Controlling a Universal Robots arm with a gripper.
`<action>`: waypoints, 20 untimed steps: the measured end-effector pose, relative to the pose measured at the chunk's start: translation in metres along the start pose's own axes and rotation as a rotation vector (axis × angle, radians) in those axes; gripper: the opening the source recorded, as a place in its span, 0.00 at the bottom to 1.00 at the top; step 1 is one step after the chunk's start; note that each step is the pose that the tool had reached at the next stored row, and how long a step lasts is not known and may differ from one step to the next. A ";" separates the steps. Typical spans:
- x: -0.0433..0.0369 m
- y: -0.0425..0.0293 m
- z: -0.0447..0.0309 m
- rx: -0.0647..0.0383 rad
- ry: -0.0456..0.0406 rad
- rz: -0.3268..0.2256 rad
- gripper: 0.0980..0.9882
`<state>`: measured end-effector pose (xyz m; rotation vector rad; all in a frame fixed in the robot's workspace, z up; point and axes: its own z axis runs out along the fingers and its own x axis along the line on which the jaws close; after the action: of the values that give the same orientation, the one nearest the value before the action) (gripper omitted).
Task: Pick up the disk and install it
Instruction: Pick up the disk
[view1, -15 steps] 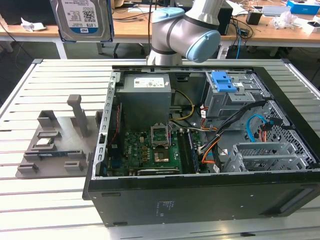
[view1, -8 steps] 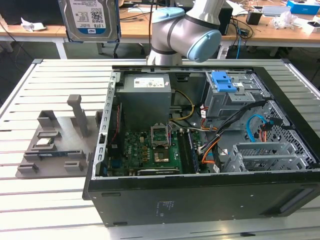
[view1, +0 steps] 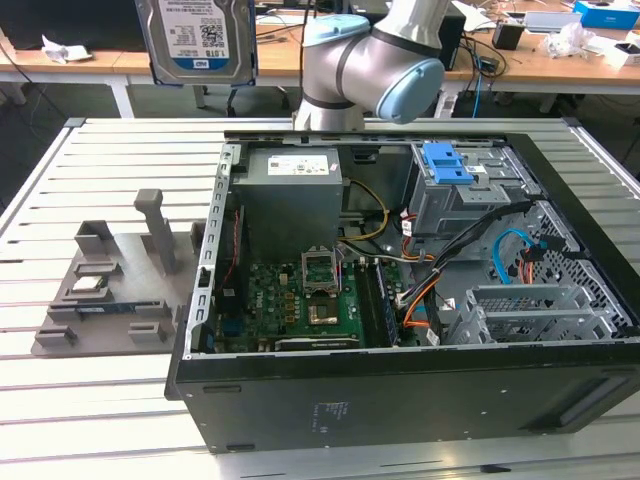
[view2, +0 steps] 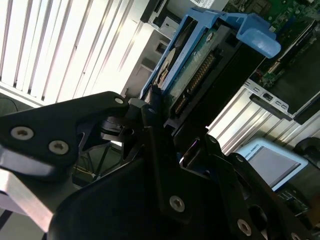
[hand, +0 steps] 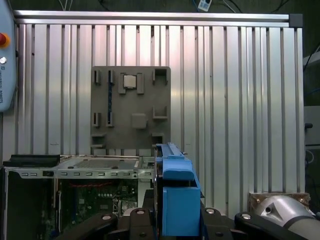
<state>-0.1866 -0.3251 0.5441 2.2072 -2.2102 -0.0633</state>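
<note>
Surface: slatted metal table (view1: 110, 160); room: cluttered desks (view1: 560, 62) behind; end effector (view2: 172, 120): clamped on disk (view1: 195, 40), aloft

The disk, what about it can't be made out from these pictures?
Exterior view: the disk has its upper part cut off by the top edge.
First wrist view: it shows edge-on, so its broad faces are turned away.
Second wrist view: the hand covers its near end, hiding the contact.
</note>
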 end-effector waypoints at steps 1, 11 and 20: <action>0.0000 -0.0017 0.0001 0.000 0.0001 0.000 0.30; 0.0000 -0.0230 0.0010 0.000 0.0000 0.000 0.30; 0.0000 -0.0491 0.0017 0.000 0.0000 0.000 0.30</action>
<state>-0.1376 -0.3252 0.5403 2.2073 -2.2102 -0.0633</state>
